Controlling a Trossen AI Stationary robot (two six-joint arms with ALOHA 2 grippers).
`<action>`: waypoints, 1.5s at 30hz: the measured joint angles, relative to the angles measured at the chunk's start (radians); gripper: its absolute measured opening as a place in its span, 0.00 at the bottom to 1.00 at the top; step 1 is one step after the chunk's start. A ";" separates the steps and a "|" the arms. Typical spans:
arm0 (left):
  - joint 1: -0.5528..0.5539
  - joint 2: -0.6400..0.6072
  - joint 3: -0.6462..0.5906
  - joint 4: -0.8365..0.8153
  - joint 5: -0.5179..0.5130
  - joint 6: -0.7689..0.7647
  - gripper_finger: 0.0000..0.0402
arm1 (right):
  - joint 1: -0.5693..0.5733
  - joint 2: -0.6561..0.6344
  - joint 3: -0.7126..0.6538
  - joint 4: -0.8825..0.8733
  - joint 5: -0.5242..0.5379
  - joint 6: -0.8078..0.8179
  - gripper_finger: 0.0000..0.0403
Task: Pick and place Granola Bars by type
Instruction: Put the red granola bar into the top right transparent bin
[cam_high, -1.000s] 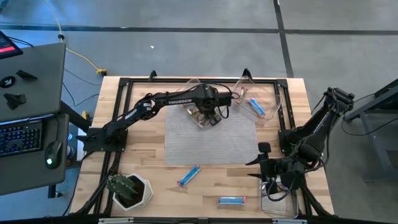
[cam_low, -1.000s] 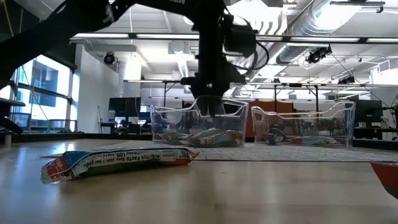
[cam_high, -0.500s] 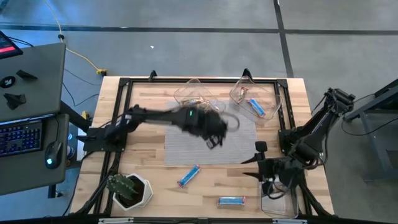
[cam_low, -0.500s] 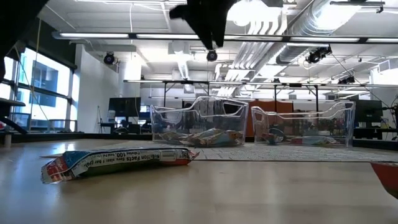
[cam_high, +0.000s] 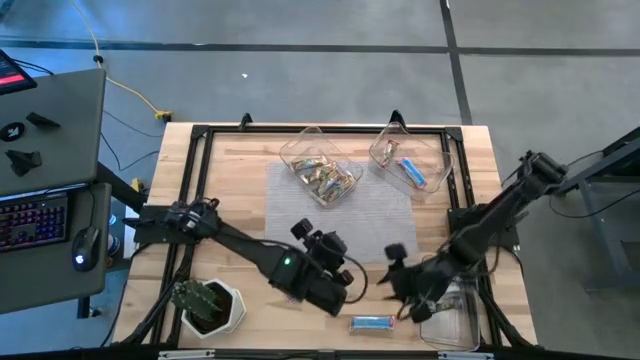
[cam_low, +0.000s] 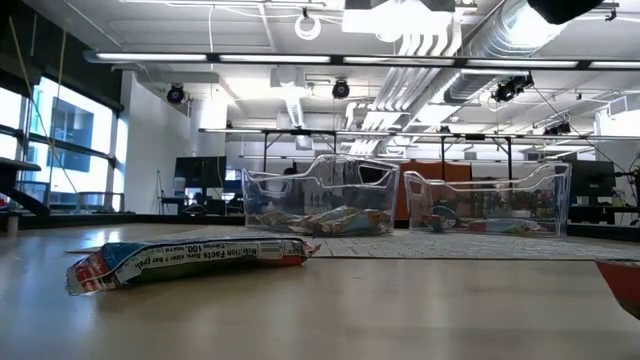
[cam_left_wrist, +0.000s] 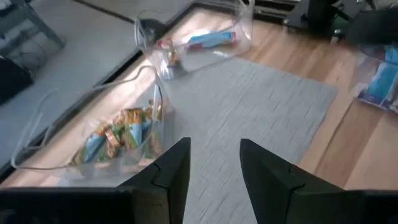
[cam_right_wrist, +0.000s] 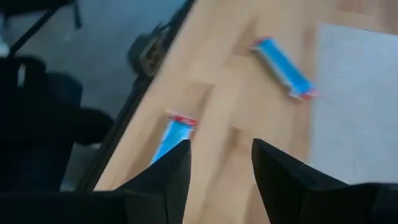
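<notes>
Two blue granola bars lie flat on the wood near the table's near edge: one (cam_right_wrist: 283, 67) beside the grey mat, also in the low view (cam_low: 190, 258), and one (cam_high: 372, 322) nearer the edge (cam_right_wrist: 171, 134). Tan bars fill the left clear bin (cam_high: 320, 172) (cam_left_wrist: 118, 134). A blue bar lies in the right bin (cam_high: 410, 168) (cam_left_wrist: 202, 40). My left gripper (cam_high: 318, 245) (cam_left_wrist: 214, 168) is open and empty, raised over the mat's near edge; its arm hides the first bar from above. My right gripper (cam_high: 393, 270) (cam_right_wrist: 214, 168) is open and empty, right of both bars.
Both bins stand at the far edge of the grey mat (cam_high: 340, 225). A potted plant (cam_high: 205, 305) sits at the near-left corner. Another clear bin (cam_high: 450, 312) sits at the near-right corner under the right arm. Black frame rails (cam_high: 200, 130) border the table.
My left gripper has risen out of the tan-bar bin and swung toward the table's near edge, across the mat, ending above the blue bar beside the mat. My right gripper has moved a little toward the table's left. The bars on the table have stayed put.
</notes>
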 joint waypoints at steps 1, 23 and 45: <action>-0.004 0.000 -0.007 0.004 -0.013 0.000 0.33 | 0.003 0.036 0.000 0.033 -0.018 -0.027 0.38; 0.006 0.001 -0.015 -0.019 0.066 0.004 0.33 | 0.061 0.497 0.004 0.352 -0.089 0.230 0.38; 0.007 0.001 -0.015 -0.016 0.071 0.001 0.33 | 0.182 0.474 0.045 0.345 0.101 0.120 0.38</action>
